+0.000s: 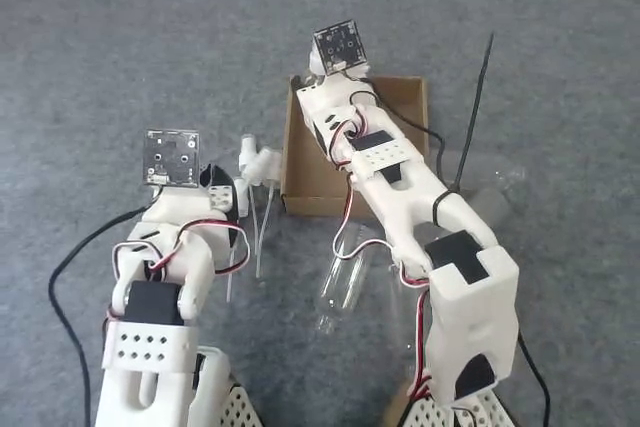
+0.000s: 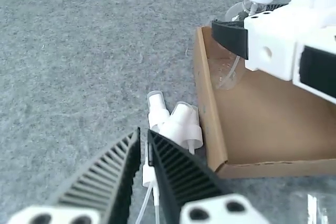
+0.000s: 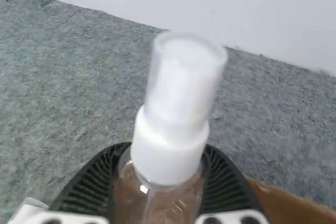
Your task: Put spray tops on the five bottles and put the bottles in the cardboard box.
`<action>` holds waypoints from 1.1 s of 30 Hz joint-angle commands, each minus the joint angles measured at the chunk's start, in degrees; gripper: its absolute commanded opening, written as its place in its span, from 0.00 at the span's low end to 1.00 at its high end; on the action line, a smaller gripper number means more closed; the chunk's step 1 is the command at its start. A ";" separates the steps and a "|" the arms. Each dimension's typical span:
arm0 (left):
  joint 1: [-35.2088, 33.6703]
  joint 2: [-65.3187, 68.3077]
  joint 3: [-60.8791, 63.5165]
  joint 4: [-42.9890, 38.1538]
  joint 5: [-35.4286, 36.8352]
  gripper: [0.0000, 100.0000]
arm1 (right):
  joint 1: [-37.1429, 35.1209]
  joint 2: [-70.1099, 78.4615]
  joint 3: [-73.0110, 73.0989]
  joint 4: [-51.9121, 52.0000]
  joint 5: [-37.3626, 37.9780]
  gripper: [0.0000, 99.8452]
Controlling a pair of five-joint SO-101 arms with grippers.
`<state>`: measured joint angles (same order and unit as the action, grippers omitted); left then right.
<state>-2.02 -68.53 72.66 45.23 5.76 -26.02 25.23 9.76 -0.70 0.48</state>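
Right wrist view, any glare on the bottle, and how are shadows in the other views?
Right wrist view: soft light; the spray top shows no hot spot, and the clear bottle in the right end effector carries only faint glints. High view: weak shadows beside the arms, small glints on the loose bottle. Left wrist view: no hard shadows around the loose spray tops.

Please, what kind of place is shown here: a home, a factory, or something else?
Probably a robotics test bench: two arms, a grey felt table, a plain white wall behind.
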 commanded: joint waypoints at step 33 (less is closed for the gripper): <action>0.18 -1.14 -0.04 -1.67 0.62 0.01 | -2.07 -1.27 -4.31 -0.75 2.55 0.23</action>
<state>-1.93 -68.53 73.19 45.23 5.76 -27.96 25.23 9.76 -0.70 1.71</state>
